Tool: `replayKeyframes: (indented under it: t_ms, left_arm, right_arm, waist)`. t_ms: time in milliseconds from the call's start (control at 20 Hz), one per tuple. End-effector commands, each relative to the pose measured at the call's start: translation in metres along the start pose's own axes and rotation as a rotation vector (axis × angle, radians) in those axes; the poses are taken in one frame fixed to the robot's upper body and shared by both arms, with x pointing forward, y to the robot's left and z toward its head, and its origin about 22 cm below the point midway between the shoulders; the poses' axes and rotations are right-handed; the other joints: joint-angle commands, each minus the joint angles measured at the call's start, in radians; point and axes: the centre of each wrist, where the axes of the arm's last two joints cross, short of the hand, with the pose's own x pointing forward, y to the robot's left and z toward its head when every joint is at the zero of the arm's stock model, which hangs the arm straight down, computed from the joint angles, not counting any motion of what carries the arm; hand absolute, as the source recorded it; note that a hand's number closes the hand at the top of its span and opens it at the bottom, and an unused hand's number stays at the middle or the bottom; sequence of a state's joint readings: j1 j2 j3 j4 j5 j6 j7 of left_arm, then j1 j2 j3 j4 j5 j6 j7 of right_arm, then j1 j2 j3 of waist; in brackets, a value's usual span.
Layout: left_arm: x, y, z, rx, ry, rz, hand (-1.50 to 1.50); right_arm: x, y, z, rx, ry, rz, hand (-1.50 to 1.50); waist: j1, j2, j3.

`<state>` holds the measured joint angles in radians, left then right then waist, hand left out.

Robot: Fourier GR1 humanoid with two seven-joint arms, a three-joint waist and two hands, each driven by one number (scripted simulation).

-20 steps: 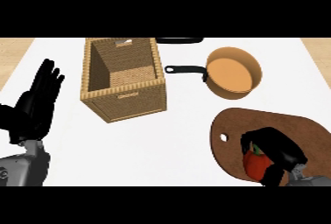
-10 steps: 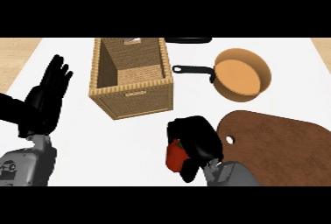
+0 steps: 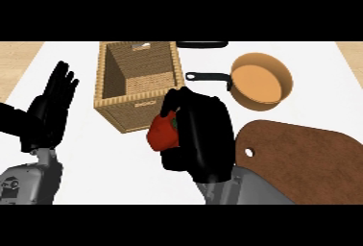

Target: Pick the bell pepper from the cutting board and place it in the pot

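Note:
The red bell pepper (image 3: 162,134) hangs above the white counter, held in my right hand (image 3: 200,132), whose fingers curl round it and hide its right side. They sit just in front of the wicker basket, left of the brown cutting board (image 3: 305,158), which is bare. The pot (image 3: 262,82), orange inside with a black handle pointing left, stands beyond the board at the back right. My left hand (image 3: 46,115) rests open at the left edge, fingers up.
A tall wicker basket (image 3: 136,79) stands at the back centre, close to my right hand's fingers. A dark object (image 3: 202,44) lies behind it at the counter's far edge. Wooden floor shows beyond the counter's left and right ends.
My right hand has lifted the pepper off the cutting board and carried it left and then forward, up to the basket's front. The left hand has stayed put.

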<state>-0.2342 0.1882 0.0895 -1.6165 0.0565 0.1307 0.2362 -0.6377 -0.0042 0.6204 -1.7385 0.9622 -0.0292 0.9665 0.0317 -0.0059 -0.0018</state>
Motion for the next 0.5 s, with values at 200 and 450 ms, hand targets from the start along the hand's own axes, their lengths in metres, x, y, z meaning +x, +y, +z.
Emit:
replayKeyframes:
  t_ms: [200,450]
  left_arm:
    - [0.001,-0.002,0.003,0.022,-0.001,0.009,0.00]
    - [-0.003,0.017,0.000,0.032,0.002,0.004,0.00]
  right_arm:
    - [0.038,-0.033,-0.023,-0.282,0.096,-0.024,1.50]
    - [0.017,-0.065,-0.052,-0.289,0.149,-0.086,1.50]
  waist:
    - [-0.023,0.003,0.001]
    - [-0.031,0.006,0.001]
